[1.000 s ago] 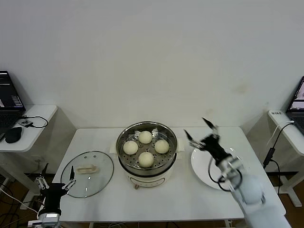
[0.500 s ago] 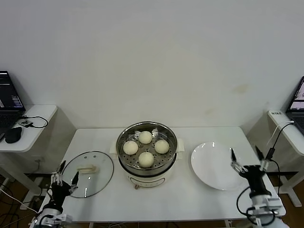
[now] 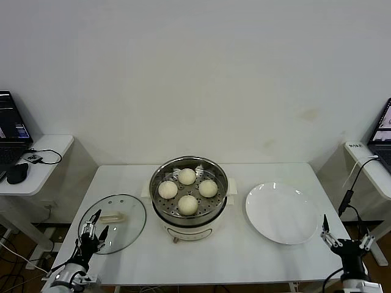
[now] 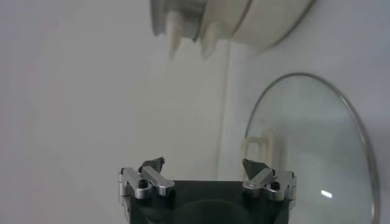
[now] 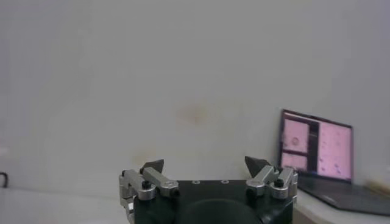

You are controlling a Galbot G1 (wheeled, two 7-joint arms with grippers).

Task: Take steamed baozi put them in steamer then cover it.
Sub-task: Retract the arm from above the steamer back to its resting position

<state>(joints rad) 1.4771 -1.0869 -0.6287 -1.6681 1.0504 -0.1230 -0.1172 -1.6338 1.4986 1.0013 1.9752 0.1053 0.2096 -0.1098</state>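
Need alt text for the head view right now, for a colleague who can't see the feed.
Four steamed baozi sit in the open steamer at the centre of a white table. The cover lies flat on the table to its left, an empty white plate to its right. The left gripper hangs open at the cover's near edge; the right gripper is open, low at the table's near right corner.

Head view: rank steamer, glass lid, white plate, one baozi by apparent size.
1. steamer, widest.
2. white plate and glass lid: too alike to rank; left pincer overlaps the lid's near edge.
3. baozi, clearly smallest.
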